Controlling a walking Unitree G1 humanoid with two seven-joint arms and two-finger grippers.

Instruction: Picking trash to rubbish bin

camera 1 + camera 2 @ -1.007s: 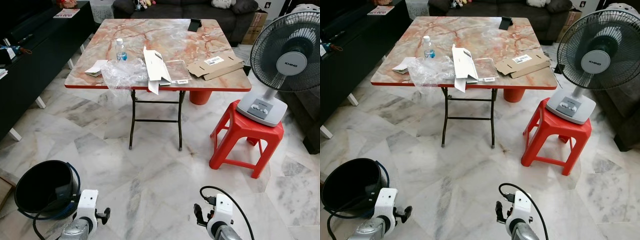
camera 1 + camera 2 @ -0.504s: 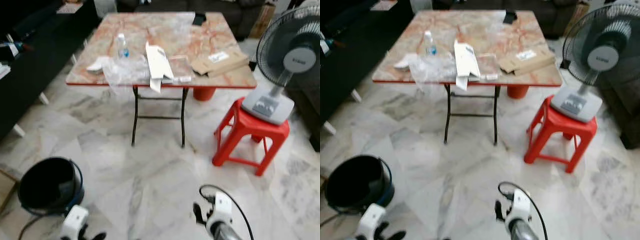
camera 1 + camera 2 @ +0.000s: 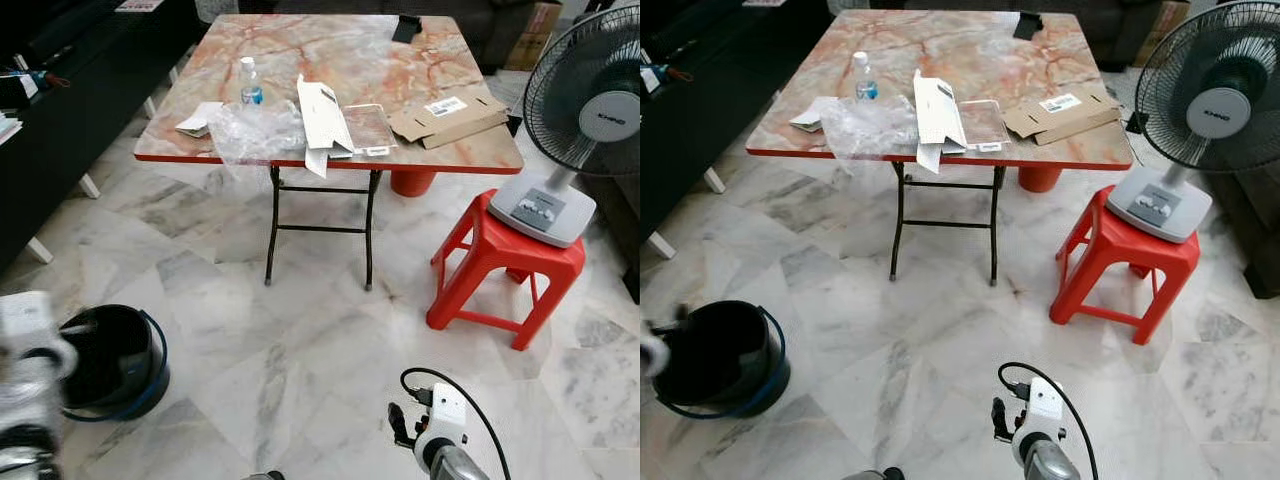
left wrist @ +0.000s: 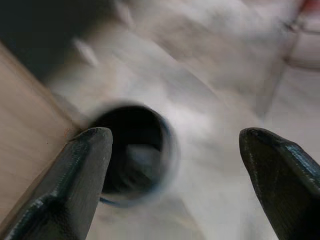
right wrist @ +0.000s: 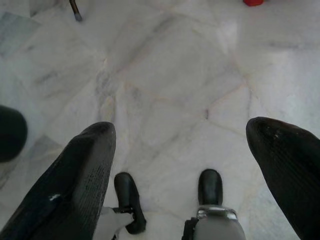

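Trash lies on the marble-patterned folding table (image 3: 340, 50): a plastic bottle (image 3: 251, 82), a crumpled clear plastic bag (image 3: 255, 130), a white carton (image 3: 325, 115), flat brown cardboard (image 3: 450, 115) and folded paper (image 3: 198, 120). A black bin (image 3: 155, 350) with a blue rim stands on the floor at the left. My left arm (image 3: 25, 350) is a blur beside the bin. In the left wrist view my left gripper (image 4: 175, 137) is open, with the bin (image 4: 167, 145) seen between its fingers. My right gripper (image 5: 181, 127) is open and empty, hanging low over the floor.
A red plastic stool (image 3: 500, 270) carrying a standing fan (image 3: 590, 90) sits right of the table. A black cabinet (image 3: 60, 80) runs along the left. A red pot (image 3: 412, 183) stands under the table. Marble floor lies between me and the table.
My left arm has swung up at the left edge and is blurred. The camera has shifted, so the table and bin sit differently in view. The right arm still hangs.
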